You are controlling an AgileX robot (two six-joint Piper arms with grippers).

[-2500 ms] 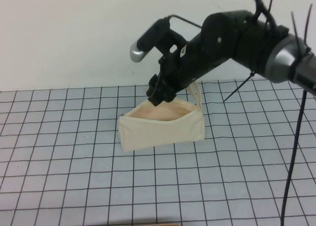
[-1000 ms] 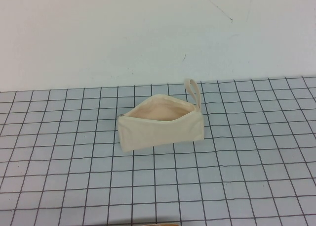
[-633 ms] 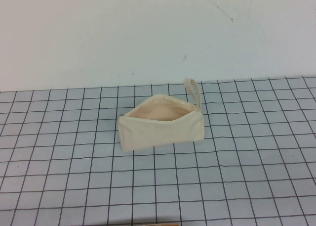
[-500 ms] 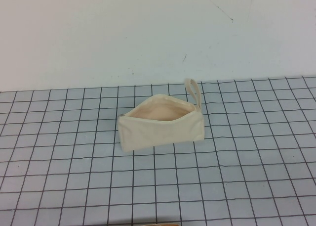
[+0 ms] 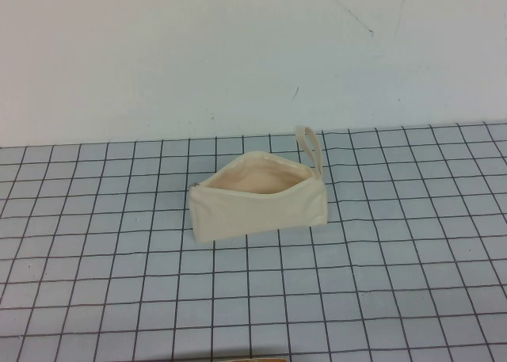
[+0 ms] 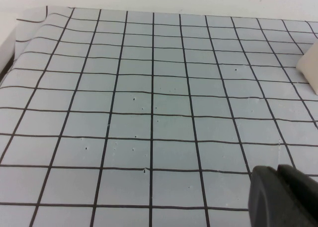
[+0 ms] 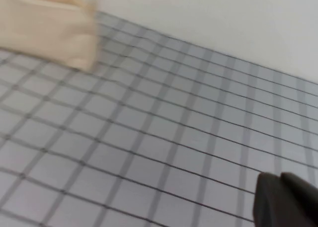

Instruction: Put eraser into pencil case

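The pencil case (image 5: 257, 203) stands on the table (image 5: 380, 299), mouth unzipped and gaping upward, its wrist loop (image 5: 310, 146) sticking up at the far right end. I can't spot the eraser anywhere on the grid; if it's in the case, the lining hides it, so I'd guess the drop is done and all that's left is a check inside or zipping up.

Neither arm shows from above. The left end effector (image 6: 284, 197) is only a dark corner in its own camera, low over bare grid with the case well off to one side; the right end effector (image 7: 285, 199) likewise, the case well away. Both are set fully closed.

There's open table all around the case, with a wall close behind.
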